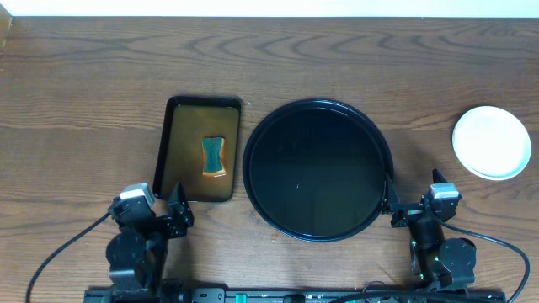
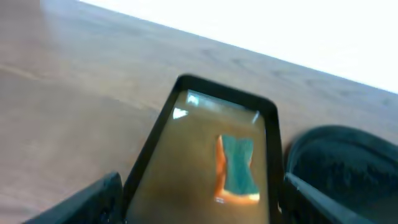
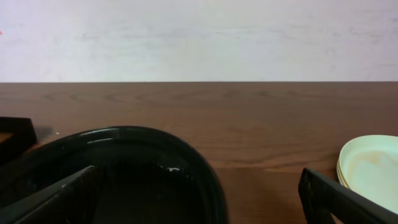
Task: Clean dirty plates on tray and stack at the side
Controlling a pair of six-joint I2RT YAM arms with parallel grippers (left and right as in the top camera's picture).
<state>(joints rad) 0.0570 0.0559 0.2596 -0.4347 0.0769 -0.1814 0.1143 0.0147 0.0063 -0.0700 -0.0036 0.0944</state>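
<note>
A brown wooden surface (image 1: 84, 101) runs to a pale wall. The plates (image 1: 492, 142) sit stacked at its right side, right of and farther out than the right tool (image 3: 199, 174), which is the nearer one. The round black tray (image 1: 316, 168) in the middle is bare, so the task looks finished. Being round, the plates have no long axis. Both tools are at the near edge, spread wide and holding nothing. The left tool (image 2: 202, 183) faces a small rectangular tray (image 1: 178, 118) with a sponge (image 1: 215, 156) lying near-to-far.
</note>
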